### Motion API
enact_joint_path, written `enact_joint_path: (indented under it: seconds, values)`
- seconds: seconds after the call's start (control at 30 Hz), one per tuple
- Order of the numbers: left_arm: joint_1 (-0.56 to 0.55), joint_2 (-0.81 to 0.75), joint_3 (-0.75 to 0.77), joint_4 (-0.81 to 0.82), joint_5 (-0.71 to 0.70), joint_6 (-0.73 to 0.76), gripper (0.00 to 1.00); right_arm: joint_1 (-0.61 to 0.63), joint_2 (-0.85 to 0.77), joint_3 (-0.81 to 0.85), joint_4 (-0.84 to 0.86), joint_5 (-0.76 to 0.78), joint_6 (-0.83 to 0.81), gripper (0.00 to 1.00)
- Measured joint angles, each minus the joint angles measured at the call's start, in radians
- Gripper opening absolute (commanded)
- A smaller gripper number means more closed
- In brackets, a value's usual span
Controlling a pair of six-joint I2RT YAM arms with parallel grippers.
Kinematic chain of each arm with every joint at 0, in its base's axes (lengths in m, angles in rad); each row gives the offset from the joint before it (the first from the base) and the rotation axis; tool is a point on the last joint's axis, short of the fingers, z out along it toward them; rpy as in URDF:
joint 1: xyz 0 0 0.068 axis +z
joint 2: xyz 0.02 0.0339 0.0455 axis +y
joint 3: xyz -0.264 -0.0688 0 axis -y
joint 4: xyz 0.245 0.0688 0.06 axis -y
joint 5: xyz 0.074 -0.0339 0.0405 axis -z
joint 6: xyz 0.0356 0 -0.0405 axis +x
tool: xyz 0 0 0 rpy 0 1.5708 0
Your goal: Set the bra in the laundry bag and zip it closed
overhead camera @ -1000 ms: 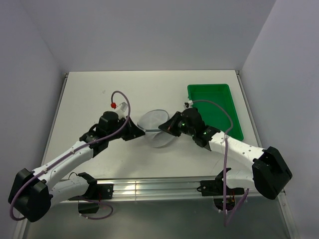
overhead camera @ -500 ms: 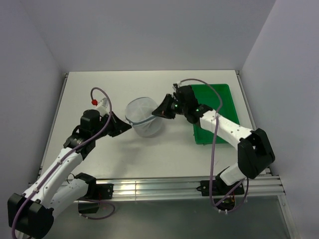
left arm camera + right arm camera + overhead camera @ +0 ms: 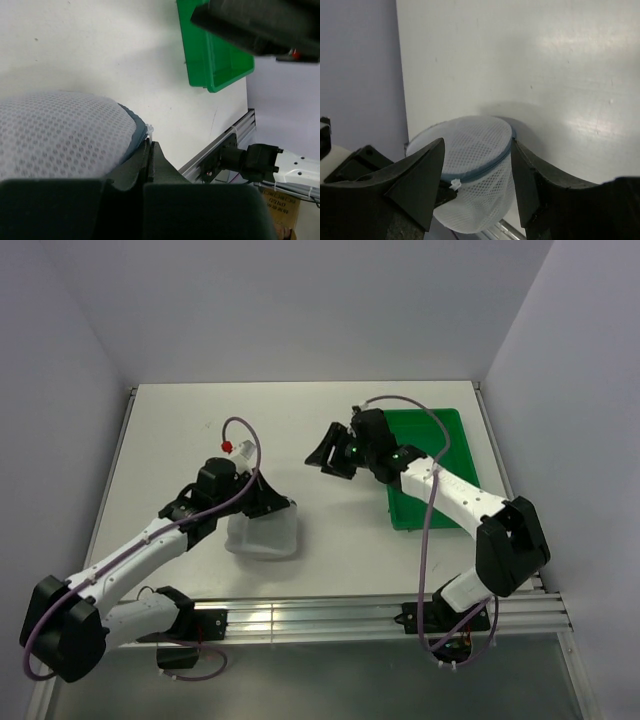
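The laundry bag (image 3: 265, 537), a pale mesh pouch with a dark zipper, is hanging above the white table (image 3: 180, 430), the left gripper (image 3: 276, 507) clamping its rim. The right gripper (image 3: 330, 452) is hovering open, empty. Zipping is likely wanting that rim held taut.

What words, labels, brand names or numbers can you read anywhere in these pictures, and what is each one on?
No text can be read in any view.
The tan panel below the table edge, in the left wrist view, carries faint print that is too small and blurred to read.
No writing shows on the laundry bag or on the green tray.
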Motion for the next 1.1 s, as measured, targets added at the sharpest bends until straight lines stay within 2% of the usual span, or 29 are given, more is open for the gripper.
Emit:
enact_joint_path:
  seconds: [0.2, 0.3, 0.53, 0.8, 0.93, 1.1]
  values:
    - [-0.05, 0.061, 0.0, 0.046, -0.014, -0.012, 0.0, 0.05, -0.109, -0.211, 0.043, -0.013, 0.085, 0.64]
    - [-0.059, 0.053, 0.0, 0.059, -0.024, -0.018, 0.0, 0.067, -0.144, -0.252, 0.059, -0.028, 0.128, 0.63]
    - [-0.076, 0.021, 0.04, 0.026, -0.08, -0.019, 0.0, 0.083, -0.15, -0.24, 0.095, -0.039, 0.182, 0.63]
    - [-0.077, 0.014, 0.173, -0.011, -0.185, -0.029, 0.0, 0.08, -0.153, -0.094, 0.027, -0.011, 0.171, 0.64]
    - [-0.077, -0.026, 0.149, -0.004, -0.231, -0.066, 0.0, 0.08, -0.167, -0.063, -0.005, 0.013, 0.159, 0.64]
    - [-0.091, -0.106, 0.022, 0.038, -0.253, -0.129, 0.0, 0.08, -0.183, -0.063, -0.051, 0.059, 0.152, 0.64]
